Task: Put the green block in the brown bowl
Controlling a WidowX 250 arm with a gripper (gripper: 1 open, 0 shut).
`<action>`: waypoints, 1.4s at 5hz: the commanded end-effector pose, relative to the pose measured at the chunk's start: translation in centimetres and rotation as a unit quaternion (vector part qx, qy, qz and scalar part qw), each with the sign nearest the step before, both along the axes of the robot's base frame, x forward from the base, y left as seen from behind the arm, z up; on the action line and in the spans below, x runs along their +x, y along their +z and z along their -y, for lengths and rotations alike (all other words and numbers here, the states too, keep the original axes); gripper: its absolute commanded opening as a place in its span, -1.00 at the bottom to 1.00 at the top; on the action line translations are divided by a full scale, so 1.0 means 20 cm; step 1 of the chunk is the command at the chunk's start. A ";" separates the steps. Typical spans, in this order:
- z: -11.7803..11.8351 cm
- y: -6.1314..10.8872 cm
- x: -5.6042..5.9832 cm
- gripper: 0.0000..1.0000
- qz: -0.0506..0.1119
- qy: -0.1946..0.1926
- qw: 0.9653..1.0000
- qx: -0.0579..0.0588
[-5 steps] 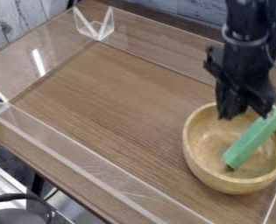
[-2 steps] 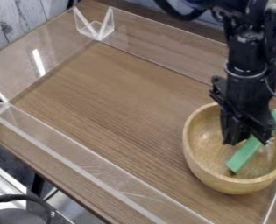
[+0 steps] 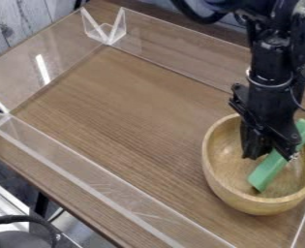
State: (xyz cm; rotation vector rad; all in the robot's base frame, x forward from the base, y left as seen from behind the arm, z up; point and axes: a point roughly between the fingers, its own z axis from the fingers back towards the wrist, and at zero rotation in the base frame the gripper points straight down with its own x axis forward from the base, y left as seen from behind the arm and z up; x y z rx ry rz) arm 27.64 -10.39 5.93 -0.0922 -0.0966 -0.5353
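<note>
A wooden table [image 3: 122,111] is seen from above and at an angle, fenced by a low clear plastic wall [image 3: 64,170]. At 4 o'clock in the view, near the table's edge, sits a round light-brown wooden bowl [image 3: 217,147] with a thick rim. The right side of the bowl is cut off by the picture's border.

A black robot arm comes down from 1 o'clock and points its gripper [image 3: 274,147] straight down into the bowl. The fingers are apart, one of them crossing in front of a bright green block [image 3: 270,171].

The block is a plain bar, inside the bowl and tilted. Its upper end points toward 1 o'clock, partly hidden behind the black fingers. Its lower end points toward 7 o'clock and lies low in the hollow of the bowl. Whether that lower end touches the wood cannot be told from this angle.

At 11 o'clock, far from the bowl, a small clear plastic bracket [image 3: 103,27] stands at the back wall. The wood between it and the bowl shows only grain.
</note>
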 end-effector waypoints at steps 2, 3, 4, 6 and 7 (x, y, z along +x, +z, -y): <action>0.03 0.05 0.03 -1.00 0.019 0.009 1.000 -0.020; 0.03 0.03 0.03 -1.00 0.013 0.015 0.999 -0.026; 0.02 0.03 0.04 -1.00 0.013 0.023 0.999 -0.024; 0.00 0.06 0.07 1.00 0.021 0.039 0.999 -0.023; -0.01 0.07 0.08 1.00 0.029 0.045 0.998 -0.024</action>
